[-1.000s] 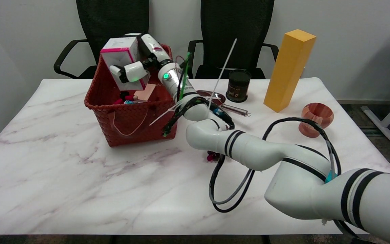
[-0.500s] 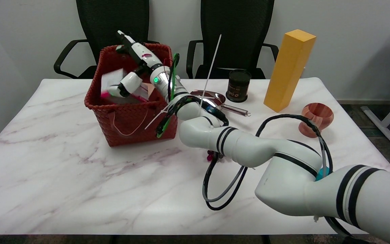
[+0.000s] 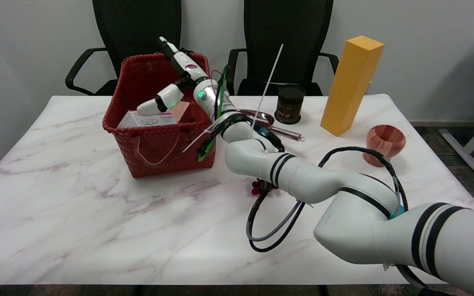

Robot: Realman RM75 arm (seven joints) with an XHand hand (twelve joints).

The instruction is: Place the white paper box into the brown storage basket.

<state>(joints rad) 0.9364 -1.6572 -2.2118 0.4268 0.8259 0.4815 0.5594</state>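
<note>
1. Box in basket: the white paper box lies flat inside the brown storage basket, upper left of centre.
2. Your robot hand hovers above it, fingers spread, holding nothing.
3. The basket stands on the marble worktop.

One head view looks down and across the table from its near side.

Your right hand is hovering over the brown storage basket with fingers spread, holding nothing. The white paper box is lying flat inside the basket, just under your thumb. A yellow box is standing well apart.
</note>
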